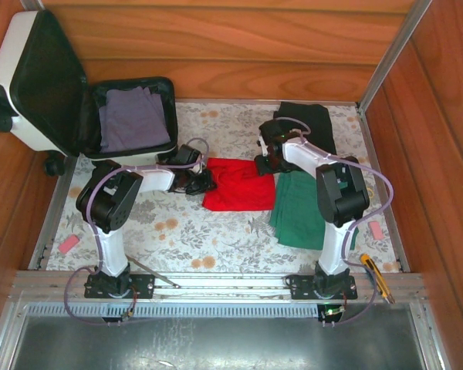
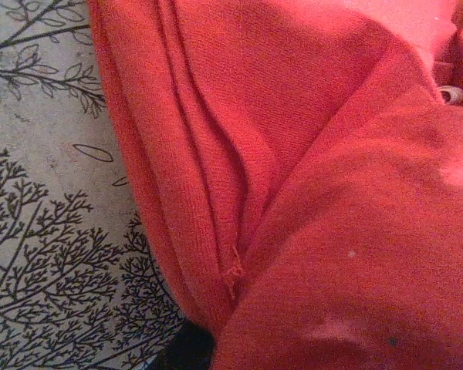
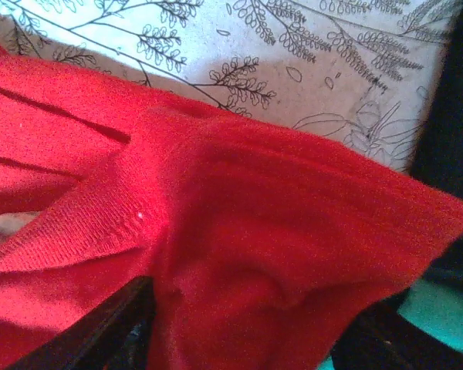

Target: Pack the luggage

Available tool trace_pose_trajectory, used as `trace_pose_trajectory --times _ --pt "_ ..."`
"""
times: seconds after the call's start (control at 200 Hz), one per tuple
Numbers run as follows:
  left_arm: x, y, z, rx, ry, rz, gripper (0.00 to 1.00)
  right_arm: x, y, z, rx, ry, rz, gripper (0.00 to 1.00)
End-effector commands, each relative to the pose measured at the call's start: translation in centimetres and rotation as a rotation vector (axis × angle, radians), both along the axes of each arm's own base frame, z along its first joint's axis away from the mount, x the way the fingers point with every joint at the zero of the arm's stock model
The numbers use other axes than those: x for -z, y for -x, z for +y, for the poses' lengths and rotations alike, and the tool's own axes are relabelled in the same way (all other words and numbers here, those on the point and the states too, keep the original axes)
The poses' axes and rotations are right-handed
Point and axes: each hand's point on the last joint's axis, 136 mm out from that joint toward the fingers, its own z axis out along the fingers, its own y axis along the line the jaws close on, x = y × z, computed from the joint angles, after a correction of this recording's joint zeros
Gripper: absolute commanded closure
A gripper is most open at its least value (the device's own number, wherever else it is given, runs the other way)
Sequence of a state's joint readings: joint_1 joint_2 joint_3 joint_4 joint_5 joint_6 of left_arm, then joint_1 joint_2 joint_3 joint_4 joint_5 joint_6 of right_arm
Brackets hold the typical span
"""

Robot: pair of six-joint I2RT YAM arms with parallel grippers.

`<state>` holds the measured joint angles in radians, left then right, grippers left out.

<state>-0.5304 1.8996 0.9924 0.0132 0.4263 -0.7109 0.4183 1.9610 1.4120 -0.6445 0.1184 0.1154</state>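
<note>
Floral tablecloth (image 1: 185, 231) lies under 2 claws at 1 red garment (image 1: 239, 183). The left gripper (image 1: 194, 183) is clamped on its left edge. The right gripper (image 1: 264, 163) has its jaws apart, with the cloth's corner draped across them. The luggage (image 1: 19, 69) stands open at far left. Dragged by 1 edge, the fold could unravel or catch on the suitcase rim.

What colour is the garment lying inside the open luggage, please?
Greyish purple; the garment shows best in the top external view.
</note>
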Motion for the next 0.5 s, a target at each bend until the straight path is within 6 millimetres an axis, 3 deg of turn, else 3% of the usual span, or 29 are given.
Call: trace_pose_trajectory --times 0.0,0.135,0.31,0.365,0.495 --pt "0.7 0.3 0.9 -0.026 -0.051 0.072 1.00 -2.0 0.2 -1.0 0.071 0.009 0.009 0.33" --pt "1.3 0.6 1.0 -0.034 -0.058 0.095 1.00 -4.7 0.4 -2.2 0.056 0.038 -0.071 0.27" --pt "1.3 0.4 1.3 -0.045 -0.064 0.081 1.00 -8.2 1.8 -2.9 -0.010 0.039 -0.128 0.27" --pt "1.4 0.4 1.4 -0.046 -0.069 0.080 1.00 -9.0 2.9 -2.0 -0.053 -0.018 -0.113 0.28" --pt "1.5 0.4 1.6 -0.056 -0.072 0.080 1.00 -11.0 6.8 2.7 -0.196 -0.285 -0.039 0.37"
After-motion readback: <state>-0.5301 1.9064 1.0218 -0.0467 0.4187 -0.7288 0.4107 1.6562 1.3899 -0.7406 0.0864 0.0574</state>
